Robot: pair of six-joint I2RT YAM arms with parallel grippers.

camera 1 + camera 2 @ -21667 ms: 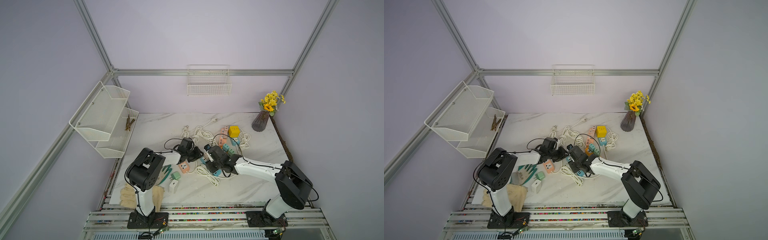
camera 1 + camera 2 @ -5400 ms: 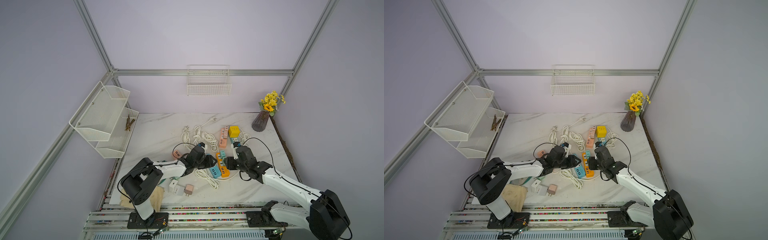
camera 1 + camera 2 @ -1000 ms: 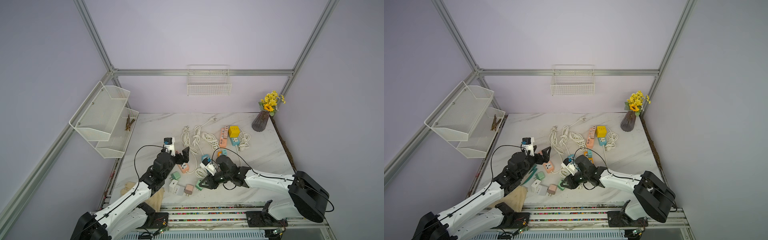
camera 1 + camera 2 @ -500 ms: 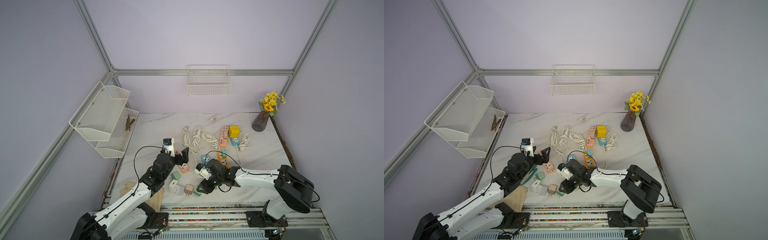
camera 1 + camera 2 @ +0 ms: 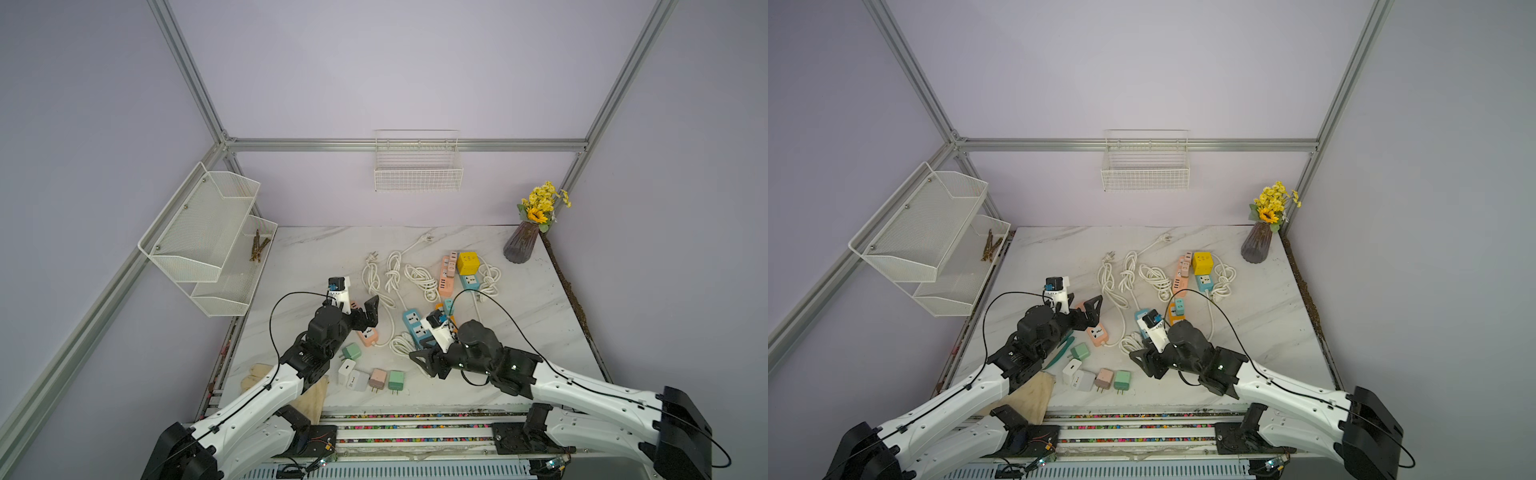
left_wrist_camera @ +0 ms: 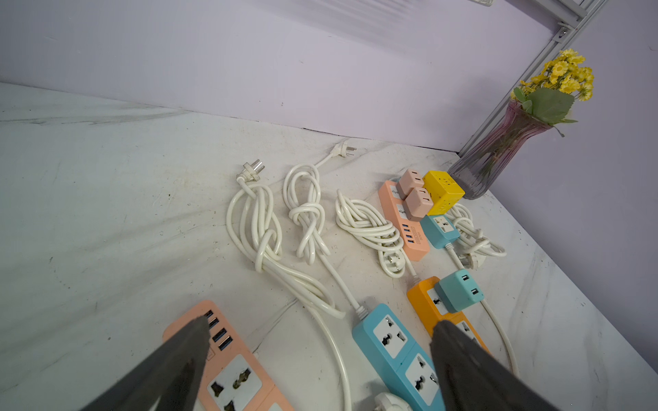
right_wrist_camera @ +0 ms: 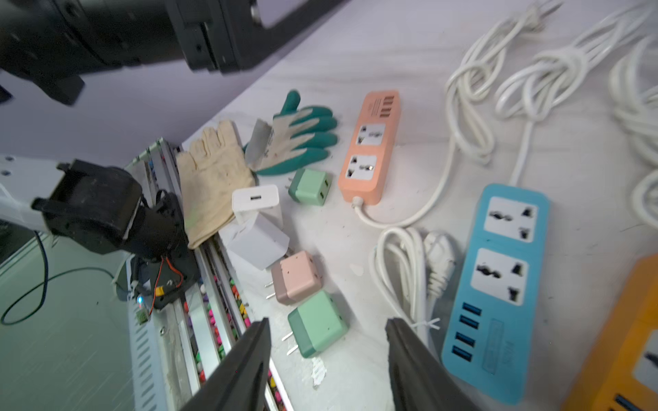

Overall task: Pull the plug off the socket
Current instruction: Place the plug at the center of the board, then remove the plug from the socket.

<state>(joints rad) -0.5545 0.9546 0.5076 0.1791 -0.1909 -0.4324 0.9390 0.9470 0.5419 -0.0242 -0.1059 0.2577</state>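
A green plug [image 7: 317, 322] lies loose on the marble near the front edge, also seen in both top views [image 5: 396, 379] [image 5: 1122, 380]. My right gripper [image 7: 327, 322] is open, its fingers well above the table and clear of that plug; in the top views it [image 5: 424, 365] hovers just right of the plug. A teal plug [image 6: 459, 290] sits in the orange socket strip [image 6: 423, 306]. Two pink plugs [image 6: 414, 194] sit in a pink strip [image 6: 409, 235] at the back. My left gripper [image 6: 320, 325] hangs open and empty over a pink strip [image 6: 235, 370].
Loose pink [image 7: 295, 277], white [image 7: 258, 240] and green [image 7: 308, 186] plugs lie by the front-left edge with work gloves [image 7: 213, 170]. A blue strip [image 7: 498, 284] and knotted white cords [image 6: 256, 227] fill the middle. A yellow cube socket [image 6: 443, 192] and a flower vase [image 5: 521, 245] stand at the back right.
My right gripper has opened and let go of the green plug, which now lies beside the other loose plugs; the gripper has drawn back a little to the right. The left arm has moved up and to the left, and its gripper has opened.
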